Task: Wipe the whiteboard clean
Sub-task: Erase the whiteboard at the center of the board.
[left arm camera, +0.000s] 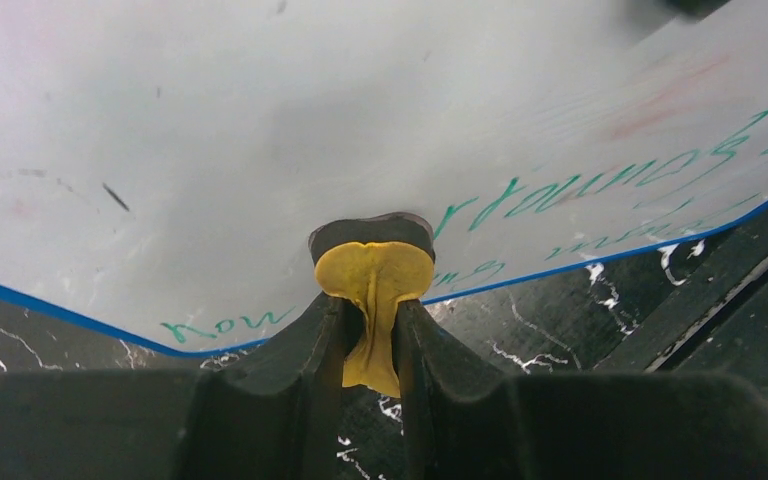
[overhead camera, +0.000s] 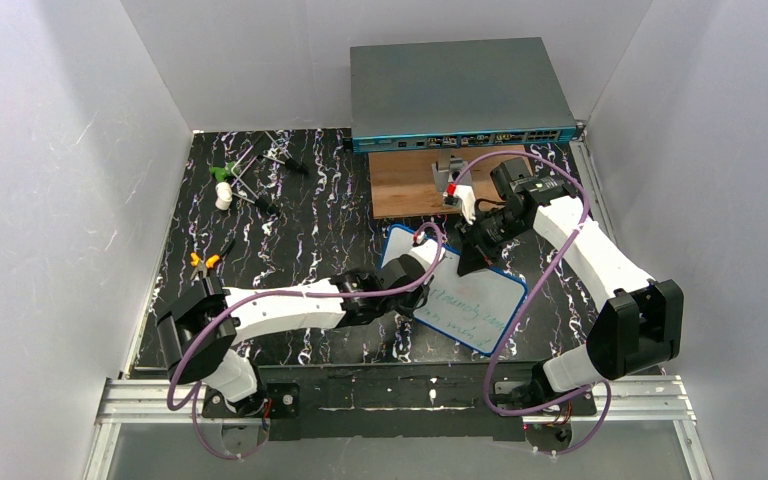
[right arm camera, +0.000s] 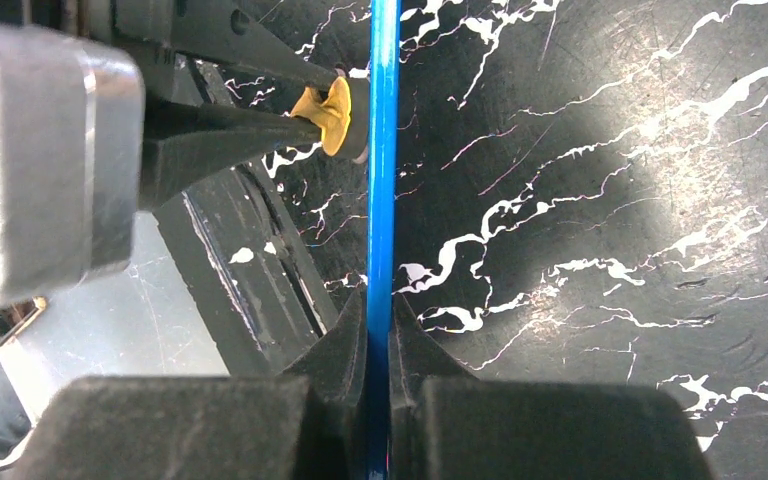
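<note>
Toward 4 o'clock from the middle of the black marbled table (overhead camera: 290,230) was the whiteboard (overhead camera: 480,300), with green writing (left arm camera: 600,185) on its face. The left gripper (left arm camera: 370,330) pinched a small yellow wiper (left arm camera: 373,270) between its fingers, and the dark pad of the wiper touched the white face near the edge. The right gripper (right arm camera: 380,340) had its fingers pressed on the blue rim (right arm camera: 382,150) of the board. Farther, at 12 o'clock, lay a wooden plank (overhead camera: 405,185), and behind it a grey box (overhead camera: 455,85) with ports.
</note>
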Robot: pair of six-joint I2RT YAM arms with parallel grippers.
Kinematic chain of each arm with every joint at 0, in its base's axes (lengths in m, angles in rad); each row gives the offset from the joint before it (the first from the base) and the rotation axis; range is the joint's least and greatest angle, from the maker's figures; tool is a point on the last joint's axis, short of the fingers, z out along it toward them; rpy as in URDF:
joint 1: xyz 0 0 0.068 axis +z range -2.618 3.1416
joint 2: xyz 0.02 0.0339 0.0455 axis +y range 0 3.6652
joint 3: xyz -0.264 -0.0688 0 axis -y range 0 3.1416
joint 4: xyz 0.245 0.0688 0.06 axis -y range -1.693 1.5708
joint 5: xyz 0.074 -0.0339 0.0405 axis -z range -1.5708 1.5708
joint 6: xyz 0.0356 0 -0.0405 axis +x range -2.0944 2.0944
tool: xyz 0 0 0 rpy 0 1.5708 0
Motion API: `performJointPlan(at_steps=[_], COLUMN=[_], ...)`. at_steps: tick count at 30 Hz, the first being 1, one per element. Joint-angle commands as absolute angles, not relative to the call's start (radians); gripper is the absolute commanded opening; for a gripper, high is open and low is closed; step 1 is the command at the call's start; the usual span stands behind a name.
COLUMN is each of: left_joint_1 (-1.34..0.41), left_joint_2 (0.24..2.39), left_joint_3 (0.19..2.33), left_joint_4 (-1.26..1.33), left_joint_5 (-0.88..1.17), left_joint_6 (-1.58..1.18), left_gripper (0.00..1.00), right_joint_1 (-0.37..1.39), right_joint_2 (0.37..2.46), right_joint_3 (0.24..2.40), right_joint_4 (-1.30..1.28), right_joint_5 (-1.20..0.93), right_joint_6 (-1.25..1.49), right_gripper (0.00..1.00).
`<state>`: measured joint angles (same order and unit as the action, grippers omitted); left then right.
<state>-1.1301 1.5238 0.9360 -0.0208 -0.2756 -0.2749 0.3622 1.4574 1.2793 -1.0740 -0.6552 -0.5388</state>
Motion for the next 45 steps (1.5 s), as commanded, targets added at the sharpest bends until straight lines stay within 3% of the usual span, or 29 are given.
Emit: performJointPlan(at_steps=[1, 10, 16, 22, 32, 45], left_joint_1=[-1.109, -1.032, -1.108, -1.174, -1.133, -1.114], left_joint_2=[1.533, 1.513, 1.510, 1.561, 1.585, 1.548], left_joint_3=[1.058, 0.971, 0.868, 0.917, 1.084, 1.005], left_joint_4=[0.019, -0.024, -0.007, -0.006, -0.031, -0.066], left_joint_5=[-0.296, -0.322, -0.317, -0.331, -0.427, -0.403], left_joint_6=[-0.227, -0.285, -0.359, -0.378, -0.287, -0.358], left_gripper=[0.00, 0.00, 0.00, 0.00, 0.00, 0.00], right_joint_1=[0.379, 0.378, 0.377, 0.377, 0.372, 0.368], right_joint_2=[1.431, 1.420, 1.432, 1.435, 1.425, 1.425], right_joint_3=[1.276, 1.265, 1.270, 1.275, 1.270, 1.265], right_joint_4=[-1.104, -1.094, -1.099, -1.102, -1.100, -1.095], right_joint_5=[-0.717, -0.717, -0.720, -0.720, -0.730, -0.734], right_joint_6=[-0.565, -0.565, -0.567, -0.566, -0.563, -0.563], right_gripper=[0.01, 0.01, 0.01, 0.01, 0.01, 0.01])
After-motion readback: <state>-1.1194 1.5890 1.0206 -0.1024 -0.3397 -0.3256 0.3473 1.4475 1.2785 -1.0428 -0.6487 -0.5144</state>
